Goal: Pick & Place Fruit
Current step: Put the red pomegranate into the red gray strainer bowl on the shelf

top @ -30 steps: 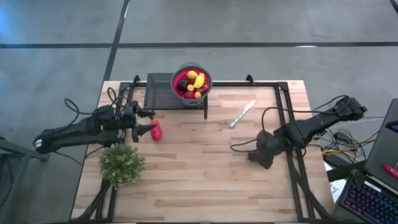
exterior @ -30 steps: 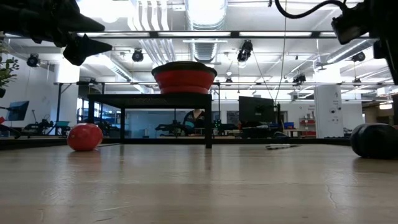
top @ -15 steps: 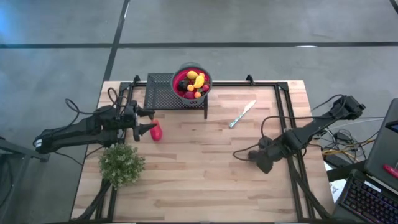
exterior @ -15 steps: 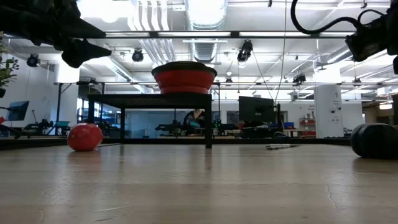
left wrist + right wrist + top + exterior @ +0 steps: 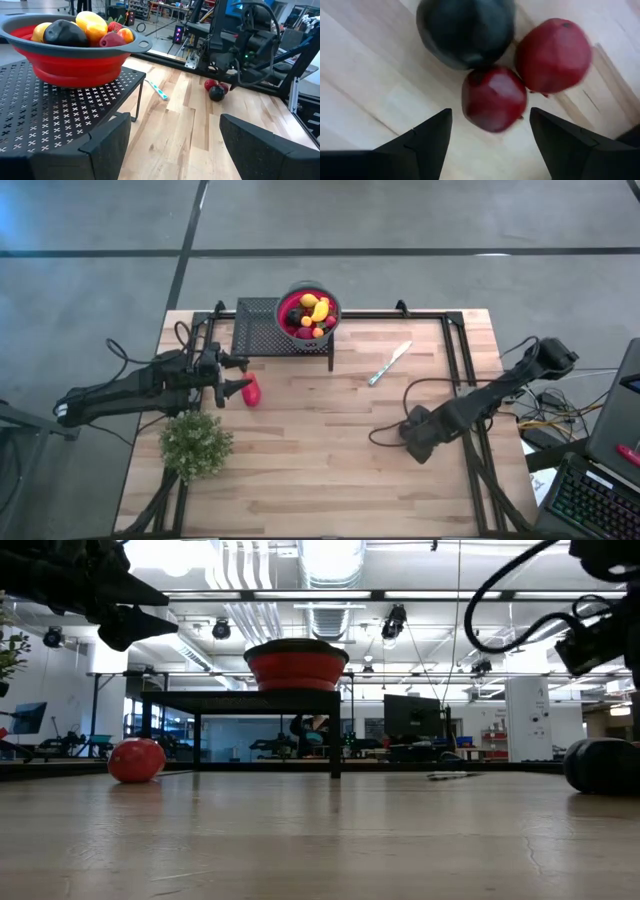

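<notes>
Nearest you, the right gripper (image 5: 487, 145) hovers over three loose fruits (image 5: 493, 98) at the table's right, fingers apart, holding nothing. Farther left, your left gripper (image 5: 240, 375) waits spread beside a large red fruit (image 5: 252, 390). At the far edge, the red bowl (image 5: 287, 304) looks nearly full; four pieces remain.

So the bowl (image 5: 309, 314) full of fruit (image 5: 312, 313) sits on the mesh rack (image 5: 262, 326) at the back of the surface (image 5: 320, 440). One bigger fruit piece (image 5: 251, 390) lies in front of the rack, the plant (image 5: 195, 443) at the left front, the knife (image 5: 389, 363) right of the rack. Three fruits (image 5: 495, 100) cluster together under the right pincer (image 5: 418, 442).
</notes>
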Available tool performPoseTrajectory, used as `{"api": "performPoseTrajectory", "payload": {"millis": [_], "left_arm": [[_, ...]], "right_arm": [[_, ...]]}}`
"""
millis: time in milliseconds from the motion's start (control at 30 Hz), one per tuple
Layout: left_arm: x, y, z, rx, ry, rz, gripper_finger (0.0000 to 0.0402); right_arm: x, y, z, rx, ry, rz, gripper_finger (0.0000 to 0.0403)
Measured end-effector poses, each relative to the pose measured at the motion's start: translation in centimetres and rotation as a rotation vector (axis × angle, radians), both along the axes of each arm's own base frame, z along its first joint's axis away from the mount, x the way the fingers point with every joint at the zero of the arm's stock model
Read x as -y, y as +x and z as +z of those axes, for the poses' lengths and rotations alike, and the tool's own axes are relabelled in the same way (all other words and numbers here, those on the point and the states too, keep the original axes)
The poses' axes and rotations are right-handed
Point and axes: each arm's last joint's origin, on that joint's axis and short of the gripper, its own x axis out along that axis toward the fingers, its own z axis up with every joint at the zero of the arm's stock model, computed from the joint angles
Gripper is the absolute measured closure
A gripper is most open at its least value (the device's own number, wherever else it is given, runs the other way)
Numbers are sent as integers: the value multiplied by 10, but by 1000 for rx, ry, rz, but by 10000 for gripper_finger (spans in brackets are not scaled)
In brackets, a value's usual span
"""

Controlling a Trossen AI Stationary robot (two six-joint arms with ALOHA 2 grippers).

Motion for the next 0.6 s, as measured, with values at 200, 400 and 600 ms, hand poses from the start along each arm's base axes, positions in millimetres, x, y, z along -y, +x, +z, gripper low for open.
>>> {"api": "performPoseTrajectory", "payload": {"millis": [200,400,600], "left_arm": [[0,0,0,-2,8,-2,90],[0,0,0,-2,8,-2,90],[0,0,0,-2,8,-2,90]], "right_arm": [[-5,10,-17,-34,-26,26,154],[-9,17,-35,-89,-50,48,164],[-11,20,-41,-107,-57,97,174]]}}
